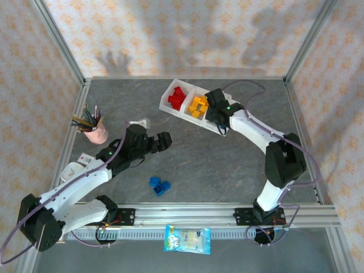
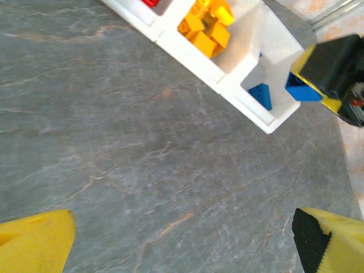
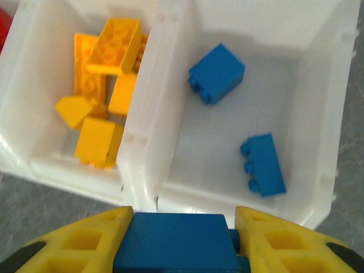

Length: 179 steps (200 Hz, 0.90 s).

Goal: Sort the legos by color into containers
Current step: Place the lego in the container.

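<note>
Blue plastic is clamped between the yellow fingers of the right gripper (image 3: 182, 224): a small blue brick (image 3: 176, 247) is gripped squarely on both sides and held at the edge of the end compartment of the white translucent three-compartment tray (image 1: 169, 91). Inside that compartment two more pieces are seen lying apart on the floor, a squat blue brick (image 3: 217, 73) toward the back and a longer blue brick (image 3: 263, 164) nearer the outer wall. The middle compartment is taken up by a loose heap of yellow-orange bricks (image 3: 105, 85), and a pile of red bricks (image 1: 177, 98) is gathered in the compartment at the other end. Across the table, the left gripper (image 1: 162, 141) is spread wide with nothing between its fingers, held over the bare grey stone-patterned tabletop (image 1: 227, 165) and well apart from the tray. A small cluster of loose blue bricks (image 1: 159, 185) is left on the table, near the front rail and between the two arms. A pink cup of coloured pens (image 1: 95, 132) is stood by the left wall, and a blue snack packet (image 1: 187, 239) is laid in front of the rail.
</note>
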Each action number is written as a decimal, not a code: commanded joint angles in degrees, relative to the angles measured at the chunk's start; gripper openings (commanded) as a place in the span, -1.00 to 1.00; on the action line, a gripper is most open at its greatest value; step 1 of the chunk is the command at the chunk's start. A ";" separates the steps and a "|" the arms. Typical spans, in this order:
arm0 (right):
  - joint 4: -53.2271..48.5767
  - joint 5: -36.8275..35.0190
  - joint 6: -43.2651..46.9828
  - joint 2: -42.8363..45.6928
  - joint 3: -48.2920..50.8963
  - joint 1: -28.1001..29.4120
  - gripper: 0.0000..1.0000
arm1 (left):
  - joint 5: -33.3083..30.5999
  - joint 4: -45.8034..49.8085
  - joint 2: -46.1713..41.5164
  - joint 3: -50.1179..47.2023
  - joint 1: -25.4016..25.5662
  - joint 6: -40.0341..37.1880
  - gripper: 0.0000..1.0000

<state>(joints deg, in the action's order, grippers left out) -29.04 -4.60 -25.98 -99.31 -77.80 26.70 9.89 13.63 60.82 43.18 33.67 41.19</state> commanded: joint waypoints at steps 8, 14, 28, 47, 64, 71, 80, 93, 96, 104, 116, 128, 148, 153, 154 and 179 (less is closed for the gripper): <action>1.88 0.11 2.79 -5.11 -3.37 -4.82 -0.22 | 0.73 -7.46 5.41 3.48 1.05 -1.95 0.98; 2.00 0.04 3.26 -6.21 -4.29 -5.46 -0.22 | 0.76 -7.84 6.67 4.25 1.09 -2.14 0.98; 1.75 -1.26 4.39 -9.08 -6.87 -6.37 -0.21 | 0.54 -8.63 9.07 5.80 1.31 -2.59 0.98; 1.88 -1.43 5.82 -12.65 -9.92 -7.59 -0.14 | 0.00 -10.25 10.98 6.73 1.32 -2.69 0.99; 0.70 -2.29 6.36 -14.88 -12.87 -8.04 0.01 | -0.22 -10.89 12.06 7.33 1.35 -2.61 0.98; 0.48 -2.28 6.69 -15.26 -13.57 -8.06 0.08 | -0.22 -11.03 12.33 7.42 1.31 -2.61 0.98; 0.83 -1.32 7.09 -14.94 -13.87 -8.03 0.13 | -0.35 -11.16 12.49 7.45 1.31 -2.61 0.98; 1.59 0.13 7.43 -13.86 -13.53 -7.94 0.19 | -0.74 -11.25 12.41 7.28 1.36 -2.58 0.98; 1.61 0.36 7.48 -13.64 -13.45 -7.97 0.21 | -0.79 -11.13 12.45 7.27 1.32 -2.60 0.98; 1.51 0.55 7.54 -12.80 -13.36 -7.85 0.24 | -0.88 -11.04 12.30 7.18 1.33 -2.58 0.98; 1.40 0.71 7.64 -11.17 -12.72 -7.28 0.26 | -1.38 -10.45 11.89 7.27 1.31 -2.69 0.98; 2.15 1.46 8.10 -8.99 -11.05 -6.31 0.29 | -2.06 -9.90 11.08 7.12 1.33 -2.86 0.98; 2.32 1.31 8.29 -5.72 -8.19 -3.71 0.34 | -3.52 -8.96 9.37 6.53 1.22 -3.04 0.98; 2.23 1.68 8.22 -5.00 -7.43 -3.05 0.34 | -3.79 -8.54 8.90 6.42 1.22 -3.12 0.99; 2.23 1.78 8.22 -4.79 -7.27 -2.88 0.34 | -3.85 -8.45 8.76 6.36 1.18 -3.13 0.99; 1.79 2.91 7.90 -1.30 -3.18 1.16 0.40 | -5.53 -6.20 5.75 4.90 1.05 -2.74 0.98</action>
<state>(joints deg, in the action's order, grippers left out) -26.85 -2.46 -18.46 -104.97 -84.25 24.16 7.62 5.21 70.24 48.71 34.52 38.98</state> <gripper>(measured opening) 0.690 0.992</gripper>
